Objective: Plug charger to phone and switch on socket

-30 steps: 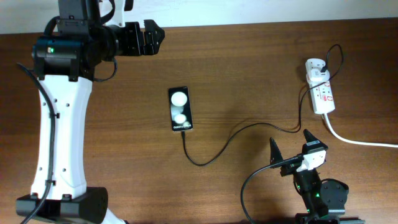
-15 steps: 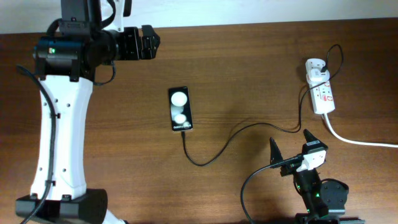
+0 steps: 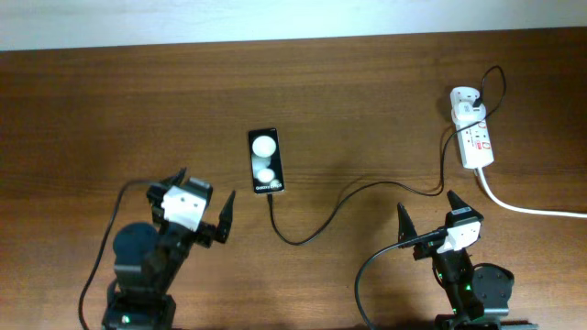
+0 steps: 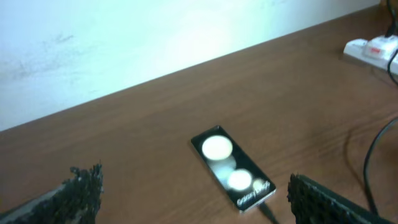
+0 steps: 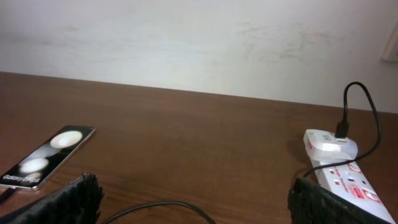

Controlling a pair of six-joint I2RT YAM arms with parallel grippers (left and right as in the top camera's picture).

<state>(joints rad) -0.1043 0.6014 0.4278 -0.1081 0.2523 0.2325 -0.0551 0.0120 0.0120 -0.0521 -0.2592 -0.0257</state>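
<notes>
The black phone (image 3: 266,161) lies screen up in the middle of the table, with two white reflections on it. The thin black charger cable (image 3: 312,229) runs from the phone's near end, where its tip sits against the phone, to the white adapter (image 3: 466,99) plugged into the white socket strip (image 3: 479,139). My left gripper (image 3: 206,183) is open and empty, near-left of the phone. My right gripper (image 3: 425,203) is open and empty, near the cable's middle. The left wrist view shows the phone (image 4: 233,168) between the open fingers (image 4: 194,182). The right wrist view shows the phone (image 5: 46,155), the strip (image 5: 342,179) and open fingers (image 5: 194,186).
The strip's thick white cord (image 3: 527,207) runs off the right edge. A pale wall (image 5: 199,43) stands behind the table's far edge. Both arm bases sit at the table's near edge.
My left arm has come down from its reach at the far left and now sits folded at the near left, its gripper facing the phone. The right arm, phone and cable have not moved.
</notes>
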